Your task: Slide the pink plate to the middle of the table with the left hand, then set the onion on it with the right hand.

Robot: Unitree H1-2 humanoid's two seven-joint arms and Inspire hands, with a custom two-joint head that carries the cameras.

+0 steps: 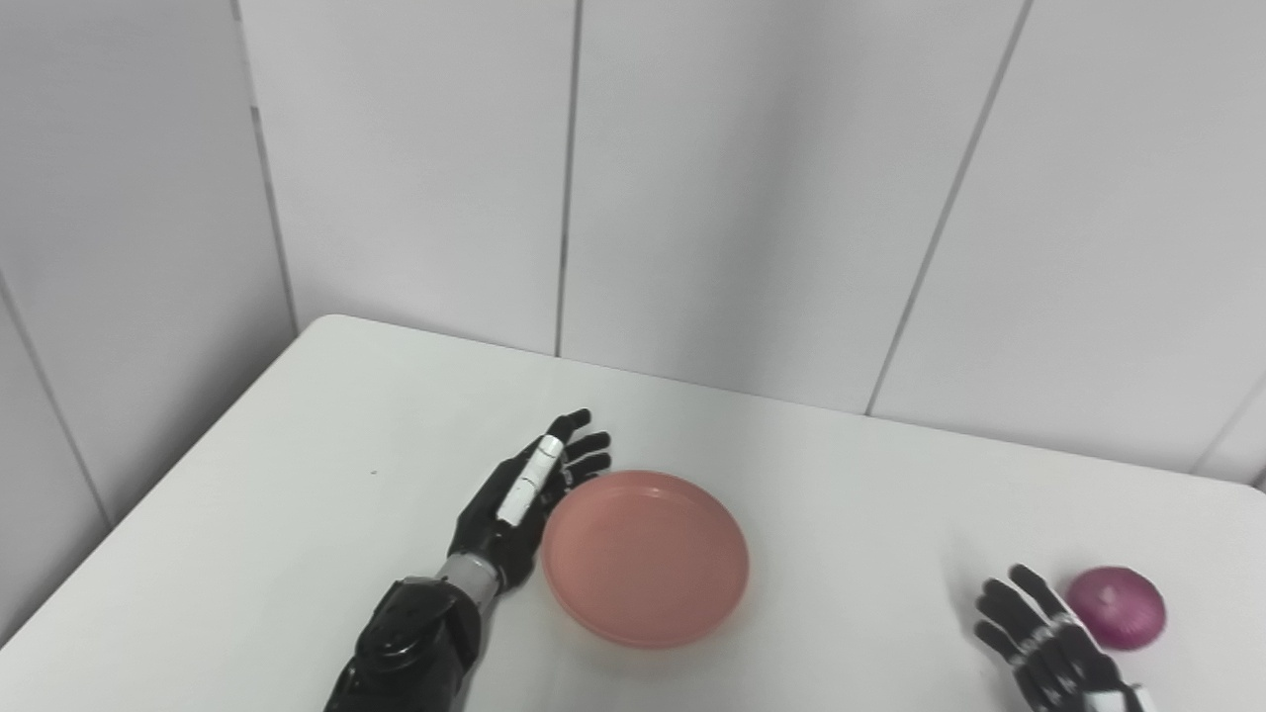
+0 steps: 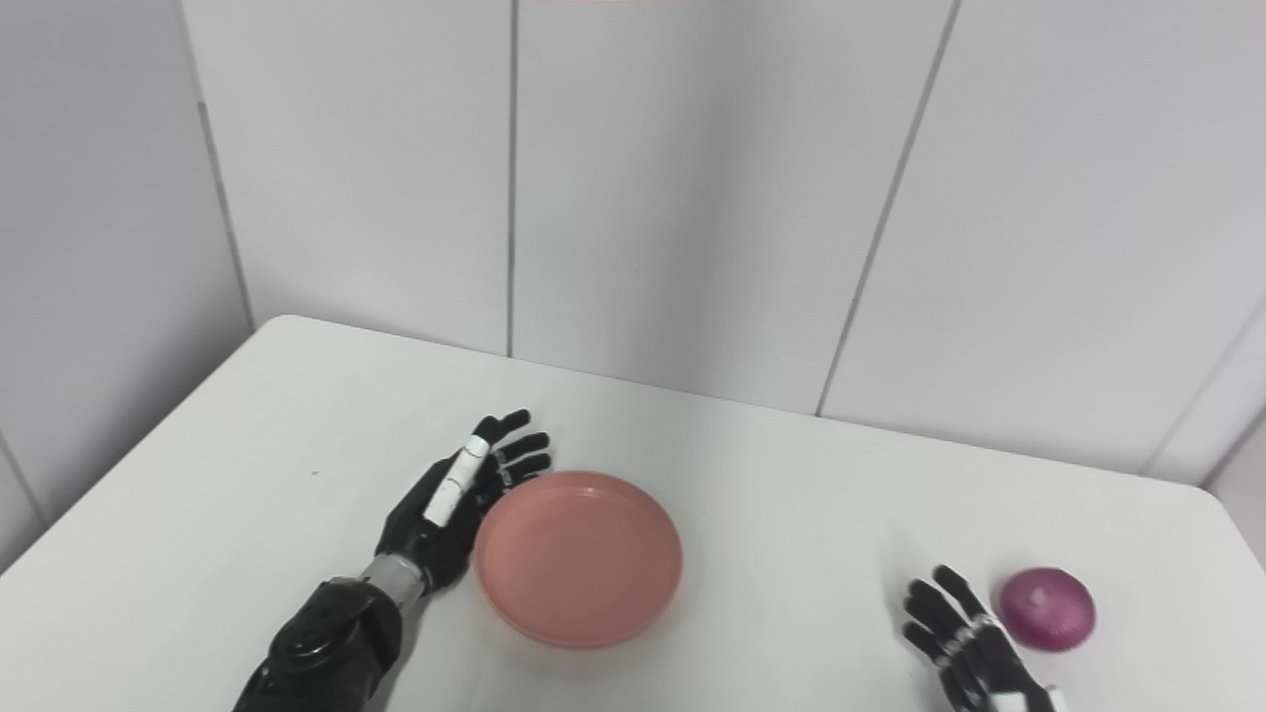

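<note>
Left hand (image 1: 524, 499) open-fingered, edge-on against the pink plate (image 1: 645, 557) near mid-table on its right; right hand (image 2: 974, 648) spread and empty, apparently just short of the red onion (image 2: 1046, 608) beside its fingertips, far nearer than the left.

1. The worktop (image 1: 297, 445) looks white, smooth and matt, with a faint sheen.
2. The plate (image 1: 644, 557) looks like smooth pink plastic, softly satin.
3. The onion (image 1: 1120, 606) has purple, papery skin with a slight gloss.
4. The left hand (image 1: 524, 499) looks like glossy black plastic with a white strip along one finger; the wrist band looks metallic grey.
5. The right hand (image 1: 1043, 648) has the same glossy black finish.
6. The wall (image 1: 752, 178) is of smooth, matt pale panels.
</note>
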